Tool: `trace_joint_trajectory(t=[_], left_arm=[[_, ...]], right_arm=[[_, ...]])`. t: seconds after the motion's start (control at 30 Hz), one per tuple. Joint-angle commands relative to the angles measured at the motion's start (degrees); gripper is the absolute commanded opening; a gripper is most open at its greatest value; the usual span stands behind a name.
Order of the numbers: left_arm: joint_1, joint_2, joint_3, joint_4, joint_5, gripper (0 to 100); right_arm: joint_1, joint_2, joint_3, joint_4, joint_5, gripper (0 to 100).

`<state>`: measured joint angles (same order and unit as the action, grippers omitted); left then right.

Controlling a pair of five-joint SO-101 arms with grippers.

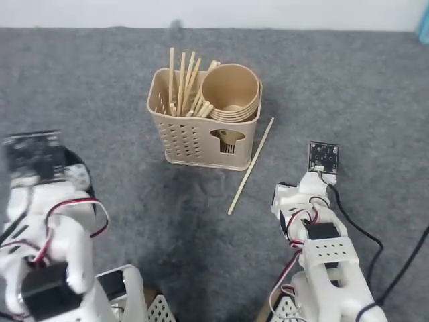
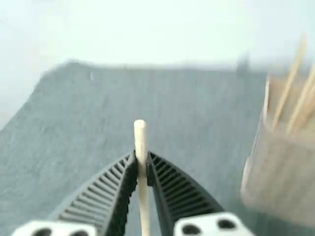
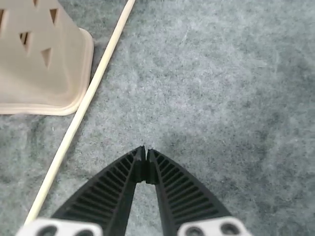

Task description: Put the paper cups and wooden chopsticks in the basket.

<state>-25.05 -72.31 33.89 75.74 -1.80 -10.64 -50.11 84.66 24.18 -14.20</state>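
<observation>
On carpet point(image 1: 100, 80): basket point(image 1: 194, 144) holds cups point(image 1: 231, 90), chopsticks point(image 1: 182, 80) | left gripper point(image 2: 141, 157) clamps chopstick point(image 2: 140, 132) | right gripper point(image 3: 146, 151) closed

1. A grey felt-like table covering point(image 1: 100, 87) spans the whole work surface.
2. A beige perforated plastic basket point(image 1: 194, 144) stands upright on it, near the middle towards the far edge.
3. A single pale wooden chopstick point(image 1: 251, 166) lies flat and diagonal, just beside the basket's corner.
</observation>
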Motion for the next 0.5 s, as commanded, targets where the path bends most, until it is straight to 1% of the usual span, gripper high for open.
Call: trace_joint_trajectory(t=[0.0, 0.1, 0.17, 0.27, 0.33, 0.47], left_arm=[[0.1, -0.4, -2.7, -9.1, 8.7, 3], [0.1, 0.0, -2.5, -18.9, 15.2, 3], [0.1, 0.1, -2.5, -25.1, 17.8, 3], [0.6, 0.1, -2.5, -34.3, 18.3, 3], [3.3, 0.2, -2.4, -40.0, 18.3, 3], [9.4, 0.2, -2.4, -49.0, 18.3, 1]], right_arm=[[-0.3, 0.1, -1.4, -0.7, -0.1, 0.9], [-0.2, 0.1, -1.4, -0.9, -0.1, 0.9], [-0.2, 0.1, -1.4, -0.9, -0.1, 0.9], [-0.2, 0.1, -1.4, -1.0, -0.1, 0.9], [-0.2, 0.1, -1.4, -1.0, -0.1, 0.9], [-0.2, 0.1, -1.4, -1.0, -0.1, 0.9]])
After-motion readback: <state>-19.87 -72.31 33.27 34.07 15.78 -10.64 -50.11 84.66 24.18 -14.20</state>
